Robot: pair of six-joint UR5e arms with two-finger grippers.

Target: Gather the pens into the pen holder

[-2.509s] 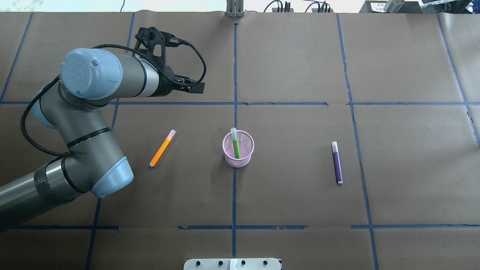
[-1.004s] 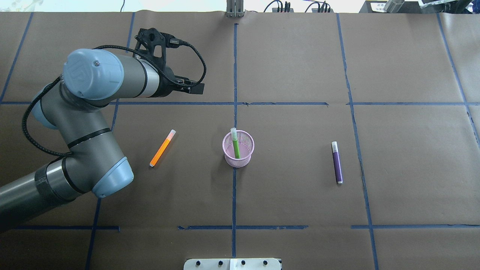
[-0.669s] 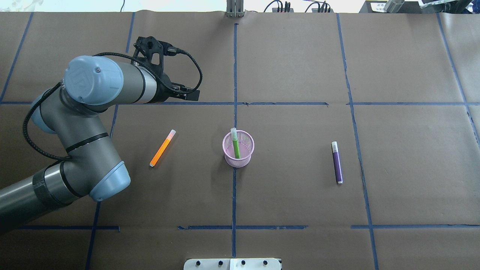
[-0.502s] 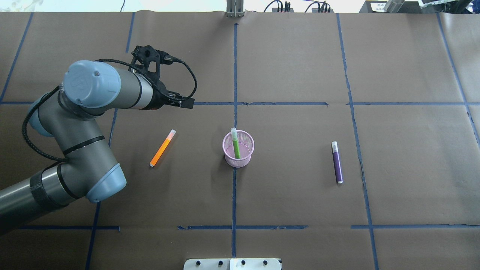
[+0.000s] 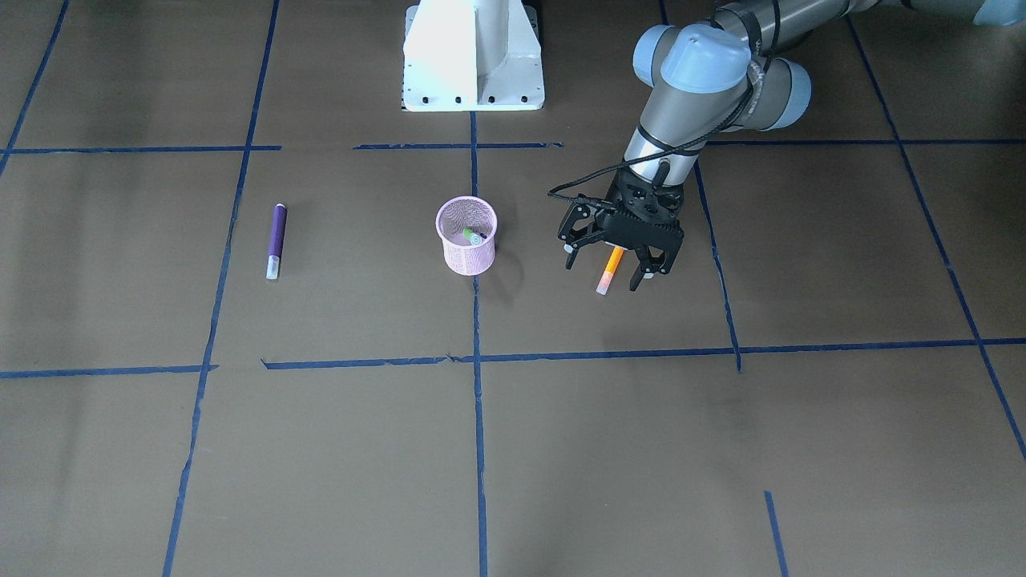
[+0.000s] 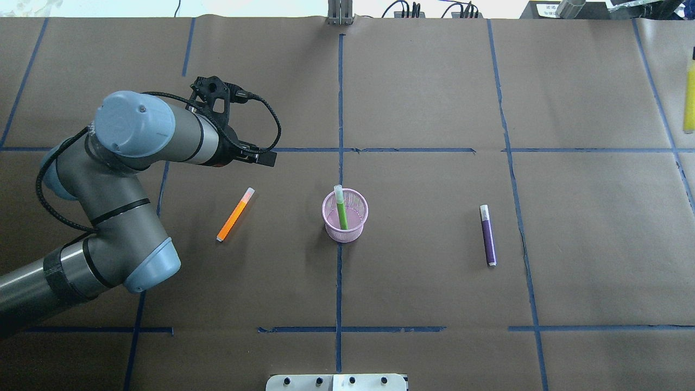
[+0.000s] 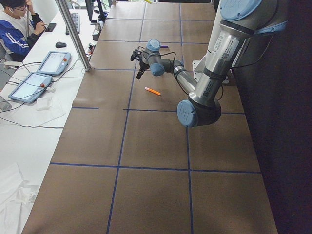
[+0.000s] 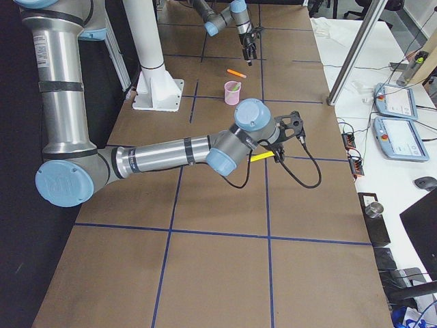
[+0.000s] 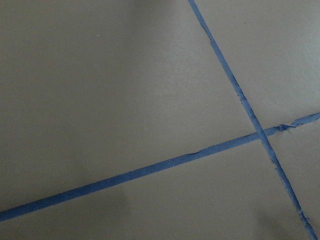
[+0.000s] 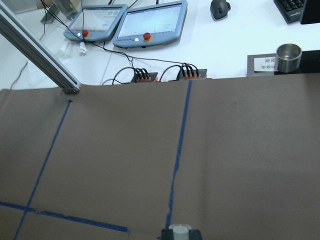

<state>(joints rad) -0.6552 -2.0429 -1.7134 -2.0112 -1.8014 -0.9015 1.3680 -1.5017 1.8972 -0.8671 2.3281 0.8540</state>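
The pink mesh pen holder [image 6: 346, 232] [image 5: 466, 255] stands at the table's middle with the green pen [image 6: 341, 210] [image 5: 473, 236] leaning inside it. The orange pen [image 6: 234, 215] [image 5: 611, 269] lies flat to the holder's left. My left gripper [image 6: 266, 159] [image 5: 603, 272] is open and empty, hovering just beyond the orange pen's capped end. The purple pen [image 6: 488, 239] [image 5: 276, 232] lies flat to the holder's right. My right gripper [image 10: 179, 233] is above the table's right part, shut on a yellow pen [image 6: 689, 92] [image 8: 263, 156] whose pale cap shows between its tips.
The brown paper table cover has a blue tape grid [image 6: 340, 108]. The white robot base [image 5: 473, 56] stands at the near edge. A metal post [image 6: 340, 13], cables and tablets [image 10: 150, 22] sit beyond the far edge, with a seated operator [image 7: 14, 24].
My left gripper has moved nearer and slightly left, closing on the orange pen's capped end, still open. The yellow pen has come into view at the overhead's right edge. The other pens and holder have not moved.
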